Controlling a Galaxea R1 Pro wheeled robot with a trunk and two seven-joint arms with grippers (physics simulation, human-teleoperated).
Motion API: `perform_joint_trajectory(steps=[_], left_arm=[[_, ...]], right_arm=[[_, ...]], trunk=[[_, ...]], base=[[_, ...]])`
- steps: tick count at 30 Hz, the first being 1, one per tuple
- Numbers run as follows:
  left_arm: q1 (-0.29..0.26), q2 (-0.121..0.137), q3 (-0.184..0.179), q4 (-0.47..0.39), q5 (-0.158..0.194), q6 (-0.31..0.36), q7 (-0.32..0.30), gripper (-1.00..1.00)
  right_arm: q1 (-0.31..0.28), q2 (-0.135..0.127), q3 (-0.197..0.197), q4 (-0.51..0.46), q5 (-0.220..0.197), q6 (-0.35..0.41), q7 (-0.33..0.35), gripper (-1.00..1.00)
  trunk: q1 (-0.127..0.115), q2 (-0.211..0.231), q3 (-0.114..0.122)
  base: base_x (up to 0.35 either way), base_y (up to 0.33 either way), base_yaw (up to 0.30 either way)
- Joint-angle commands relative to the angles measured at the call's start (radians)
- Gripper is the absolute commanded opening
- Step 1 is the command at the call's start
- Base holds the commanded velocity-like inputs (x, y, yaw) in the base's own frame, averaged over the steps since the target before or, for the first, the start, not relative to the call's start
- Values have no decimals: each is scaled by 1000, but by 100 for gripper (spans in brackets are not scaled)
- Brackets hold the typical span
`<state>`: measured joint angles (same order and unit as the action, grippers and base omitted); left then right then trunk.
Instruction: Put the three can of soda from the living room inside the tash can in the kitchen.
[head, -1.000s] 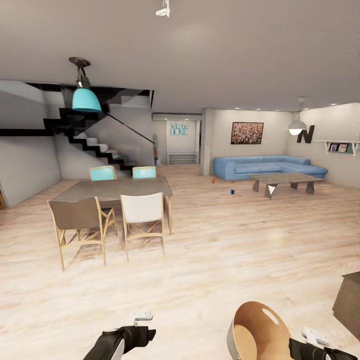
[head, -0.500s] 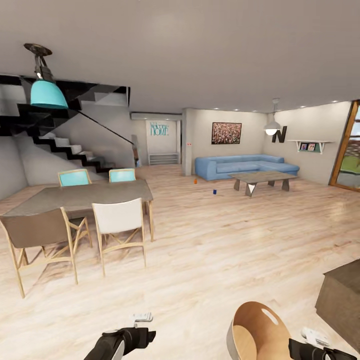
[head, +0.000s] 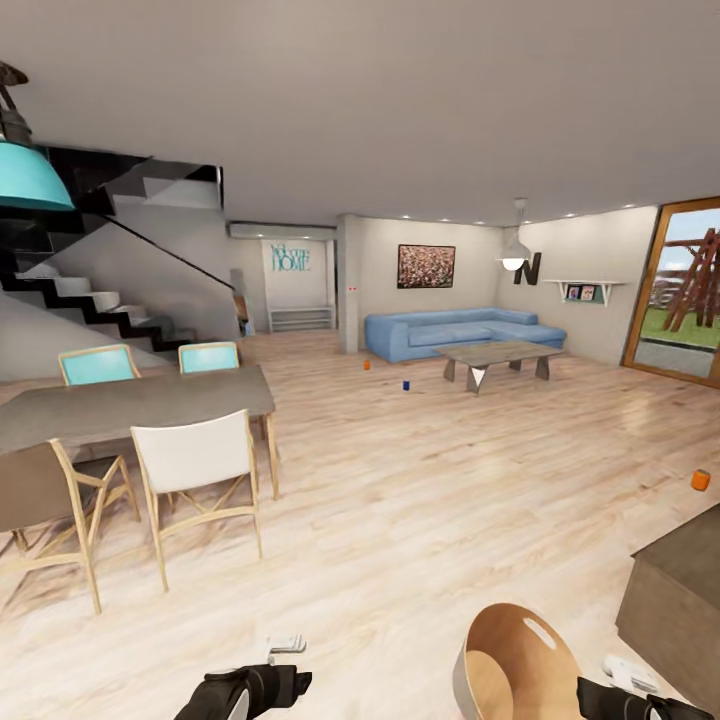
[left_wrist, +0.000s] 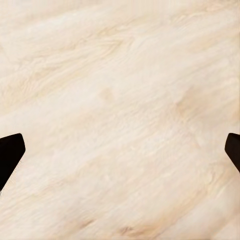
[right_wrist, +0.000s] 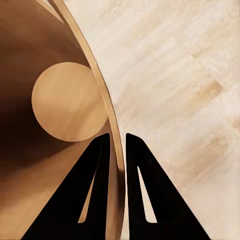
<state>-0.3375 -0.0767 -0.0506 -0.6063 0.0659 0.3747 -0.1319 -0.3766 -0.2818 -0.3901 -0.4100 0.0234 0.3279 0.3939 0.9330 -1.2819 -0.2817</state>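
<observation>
Trash can (head: 510, 665), copper-brown and open-mouthed, rides pinched by its thin wall between the nearly closed fingers of the right gripper (right_wrist: 117, 142) (carried along, I judge, so the cans can be dropped in on the spot). One orange soda can (head: 700, 480) stands on the wood floor (head: 430, 520) well ahead of that gripper, another (head: 367, 365) far beyond near the blue sofa (head: 450, 330). Both arms sit low; the left gripper (left_wrist: 120, 155) hangs wide open, empty, facing the floor.

Left tool (left_wrist: 120, 150) spread wide and empty, right tool (right_wrist: 118, 145) pinched on the tash can (right_wrist: 60, 100) wall
</observation>
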Motion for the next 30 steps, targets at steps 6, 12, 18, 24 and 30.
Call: perform_joint_trajectory(steps=[6, 12, 18, 24, 30], left_arm=[[0, 0, 0, 0, 0, -1, 0, 100], [0, 0, 0, 0, -1, -2, 0, 100], [0, 0, 0, 2, -1, -2, 0, 100], [0, -1, 0, 5, -2, -2, 0, 100], [0, -1, 0, 5, -2, -2, 0, 100]], right_arm=[[-1, 1, -3, -1, -15, 2, 6, -100], [-1, 2, -3, -1, -15, 2, 6, -100], [-1, 3, -4, -1, -16, 2, 6, -100], [-1, 2, -3, -1, -16, 2, 6, -100], [-1, 3, -3, -1, -16, 2, 6, -100]], trunk=[[0, 0, 0], [0, 0, 0], [0, 0, 0], [0, 0, 0], [0, 0, 0]], base=[[340, 21, -94], [340, 71, -96], [341, 82, -21], [340, 84, -121], [341, 79, -194]])
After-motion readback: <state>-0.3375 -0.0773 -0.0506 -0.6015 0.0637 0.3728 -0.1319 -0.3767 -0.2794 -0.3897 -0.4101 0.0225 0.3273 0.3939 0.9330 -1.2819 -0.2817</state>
